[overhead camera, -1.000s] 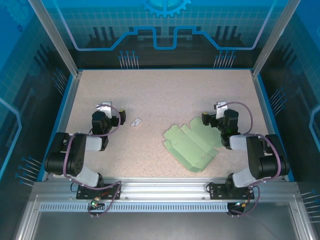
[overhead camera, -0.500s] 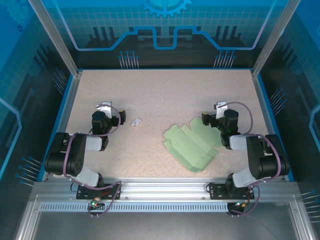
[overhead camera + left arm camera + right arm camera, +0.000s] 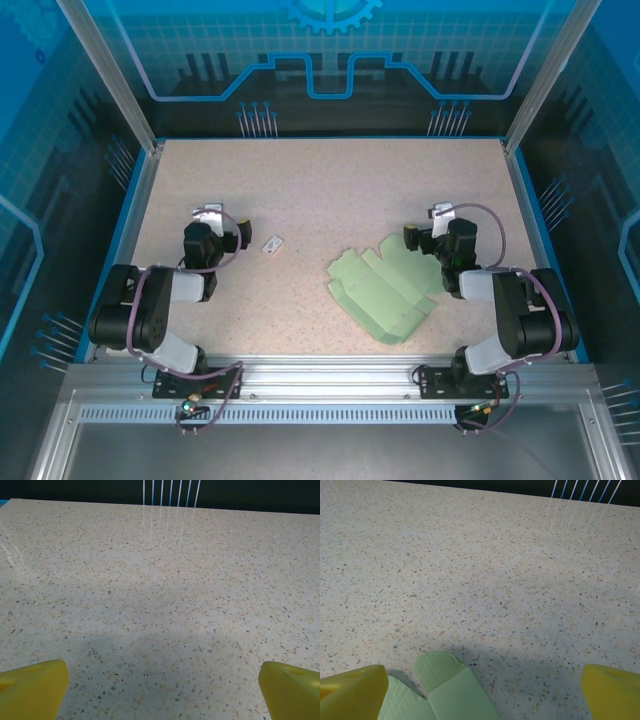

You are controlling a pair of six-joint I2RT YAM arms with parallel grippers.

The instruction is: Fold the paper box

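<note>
Right of centre, paper box (image 3: 385,292), lying diagonal

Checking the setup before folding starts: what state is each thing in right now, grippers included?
pale mint-green thin card paper box: unfolded, a flat sheet lying on the speckled table, flaps spread
left gripper: open, holding nothing, over bare table
right gripper: open, holding nothing, a rounded flap of the sheet below it
small white scrap: lying loose, apart from the sheet
</note>
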